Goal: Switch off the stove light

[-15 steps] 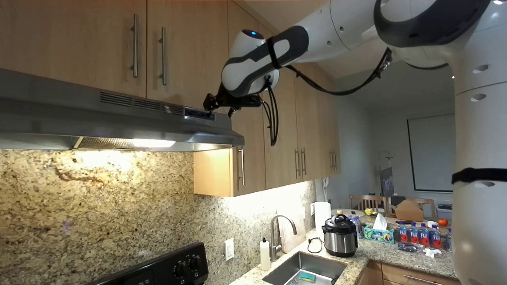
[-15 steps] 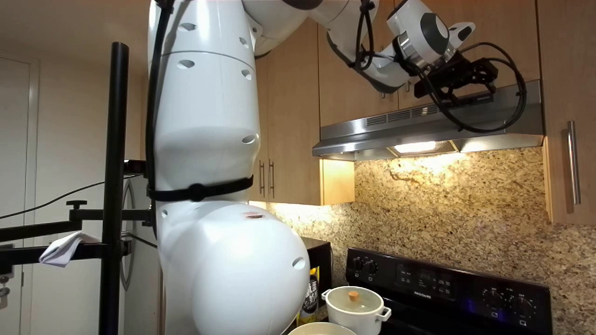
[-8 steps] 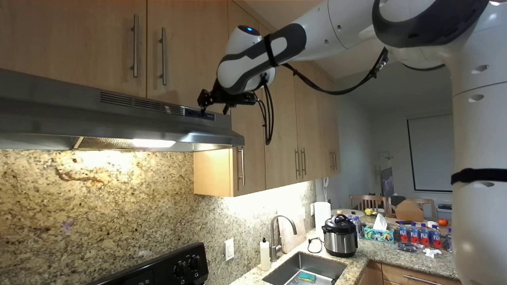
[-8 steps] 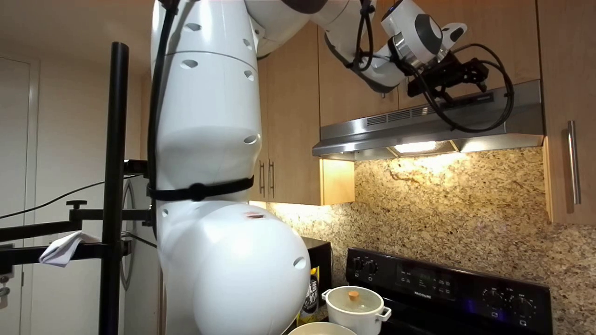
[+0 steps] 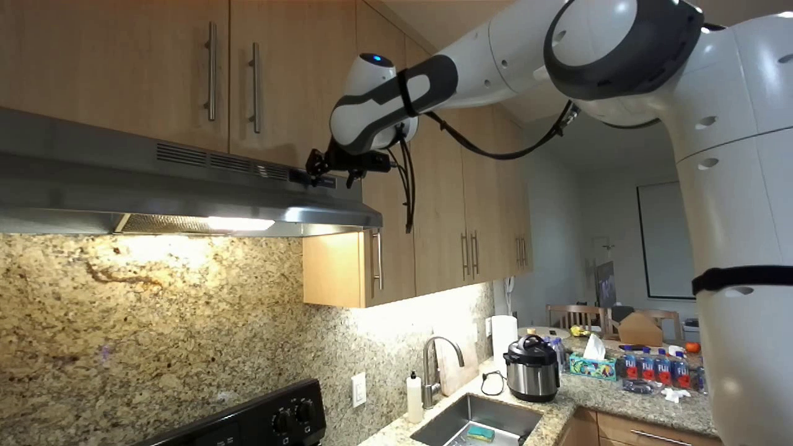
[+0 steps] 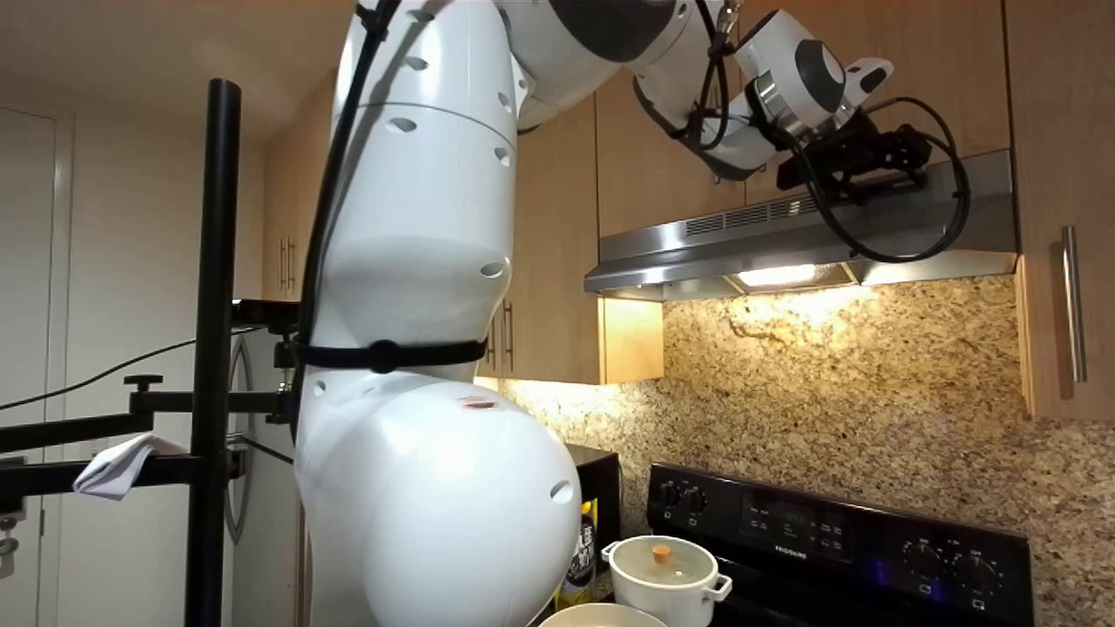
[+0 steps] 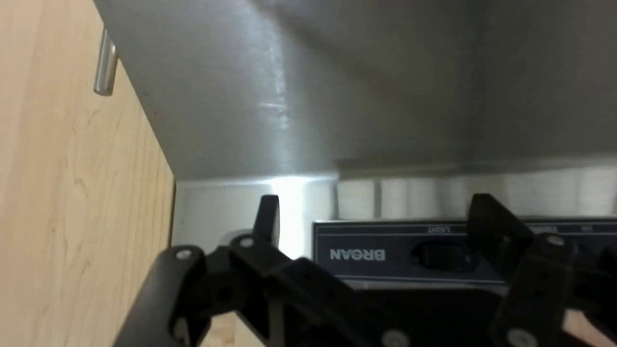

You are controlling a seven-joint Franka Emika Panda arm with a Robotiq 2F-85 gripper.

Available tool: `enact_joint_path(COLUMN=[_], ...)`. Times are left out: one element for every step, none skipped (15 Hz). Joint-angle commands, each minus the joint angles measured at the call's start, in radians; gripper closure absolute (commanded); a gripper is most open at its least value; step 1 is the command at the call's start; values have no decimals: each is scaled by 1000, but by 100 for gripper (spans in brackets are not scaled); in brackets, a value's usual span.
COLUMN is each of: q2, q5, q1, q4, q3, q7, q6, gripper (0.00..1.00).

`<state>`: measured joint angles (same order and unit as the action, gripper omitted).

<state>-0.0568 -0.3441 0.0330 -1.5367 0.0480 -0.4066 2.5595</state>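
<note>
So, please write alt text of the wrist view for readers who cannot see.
An open gripper at the black BROAN control panel of a grey metal range hood, the light switch showing between the fingers; contact cannot be judged. The panel's lettering appears upside down. At the left is a pale wooden cabinet with a metal handle.

I have my gripper (image 7: 376,207) in front of the range hood (image 5: 173,192), cabinets (image 5: 179,68) above it (the stove (image 6: 836,544) below it).
</note>
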Motion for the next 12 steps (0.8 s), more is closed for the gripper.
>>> enact_joint_path(q2=[-34,-38,-45,-50,-51,-53,-54,-56,-55,-51,-45,-35], q5=[15,16,19,24,35,43,51,56,58,63,69,75], q1=[-21,3,4,6,6,5,4,4,4,4,4,4], q4=[66,74,86,95,99,103,106,109,111,109,105,91], q3=[-37,-23,-28,-28,-26,-24,-23,-22,-21,-21,-20,-19], q7=[-24,-35,-39,-38,-28,-19,-14,-8,-5,-3,-1,1], q6=[-51,-42,-42,-42,-47,-52,-57,-60,-63,-64,-66,-63], gripper=[0,0,0,0,0,0,0,0,0,0,0,0])
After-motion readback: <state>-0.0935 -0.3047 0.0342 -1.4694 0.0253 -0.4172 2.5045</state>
